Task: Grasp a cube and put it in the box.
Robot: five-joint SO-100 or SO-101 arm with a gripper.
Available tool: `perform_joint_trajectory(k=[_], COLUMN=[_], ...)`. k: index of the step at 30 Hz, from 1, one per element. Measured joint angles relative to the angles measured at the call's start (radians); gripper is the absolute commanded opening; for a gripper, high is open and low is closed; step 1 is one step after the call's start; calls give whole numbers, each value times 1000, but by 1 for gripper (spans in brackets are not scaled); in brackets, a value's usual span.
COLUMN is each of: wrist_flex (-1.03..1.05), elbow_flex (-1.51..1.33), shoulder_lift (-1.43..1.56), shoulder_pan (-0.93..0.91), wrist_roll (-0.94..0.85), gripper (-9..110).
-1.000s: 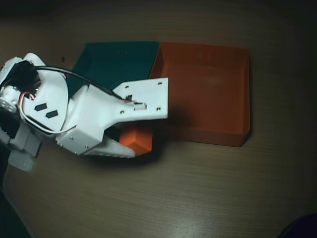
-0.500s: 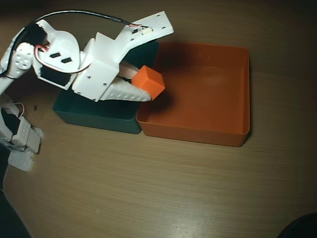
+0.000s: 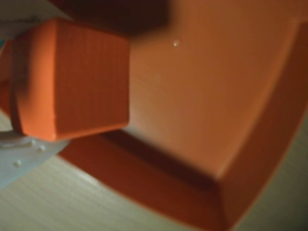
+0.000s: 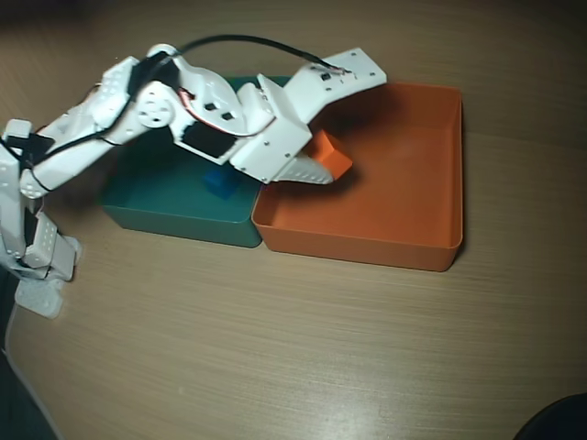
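Observation:
The small orange cube (image 4: 334,154) hangs over the left part of the box (image 4: 367,244), the shallow orange tray, with my gripper (image 4: 327,165) shut on it. In the wrist view the cube (image 3: 72,79) fills the upper left, a white finger (image 3: 19,159) pressed beneath it. Behind it lie the box's bare floor (image 3: 207,91) and its near wall. The cube is off the floor, and its shadow falls on the tray beneath. The arm reaches in from the left of the overhead view, across the teal tray.
A teal tray (image 4: 156,209) of equal size adjoins the box on its left, with a small blue cube (image 4: 220,181) inside, partly under the arm. The arm's base (image 4: 37,266) stands at the left edge. Bare wooden table (image 4: 303,357) stretches in front of both trays.
The gripper rose from the table in front of the trays with the cube, then swung right. It has gone from the box's left rim to over the box's interior.

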State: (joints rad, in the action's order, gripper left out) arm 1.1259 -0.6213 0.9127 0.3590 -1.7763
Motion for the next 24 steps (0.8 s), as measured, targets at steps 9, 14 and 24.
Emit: perform_joint_trajectory(k=[9, 14, 24], wrist_flex=[0, 0, 0], elbow_flex=[170, 230, 239], shoulder_lift=[-212, -259, -265], shoulder_pan=[23, 28, 20], wrist_roll=[0, 0, 0], gripper=[-5, 3, 41])
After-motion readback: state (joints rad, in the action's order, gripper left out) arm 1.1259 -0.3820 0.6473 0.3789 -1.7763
